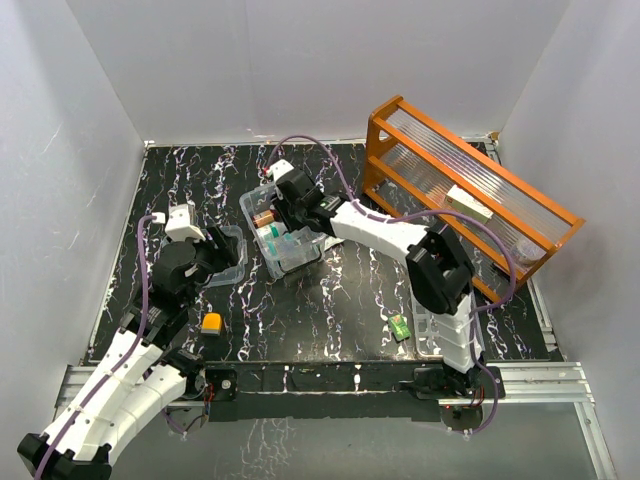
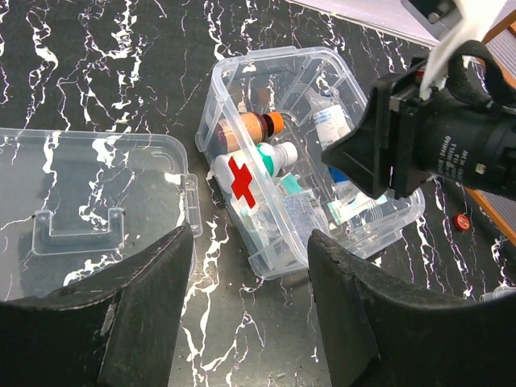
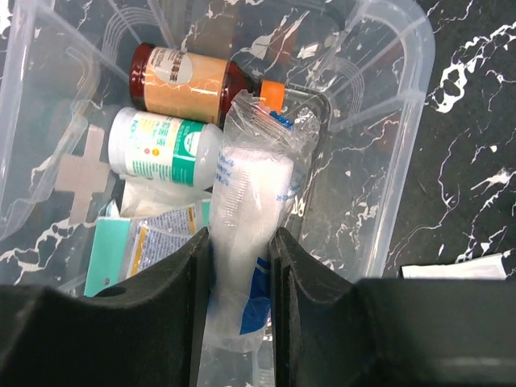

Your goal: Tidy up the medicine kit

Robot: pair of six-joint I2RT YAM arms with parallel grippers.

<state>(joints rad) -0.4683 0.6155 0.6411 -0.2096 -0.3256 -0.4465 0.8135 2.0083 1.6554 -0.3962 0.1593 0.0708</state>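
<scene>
Top view: the box (image 1: 248,210) sits open in the middle of the table (image 1: 330,300), with its lid (image 1: 238,245) off beside it. An orange thing (image 1: 211,322) and a green thing (image 1: 401,327) lie outside it, so I think the job is about half done

Left wrist view: the left gripper (image 2: 250,306) is spread wide and holds nothing. The box holds a brown bottle (image 2: 242,129), a white bottle (image 2: 270,156) and some packs

Right wrist view: the right gripper (image 3: 242,266) pinches a clear packet (image 3: 254,177) just above the 2 bottles in the box

Right pincer (image 3: 240,238) hides part of the plastic packet (image 3: 254,169).
</scene>
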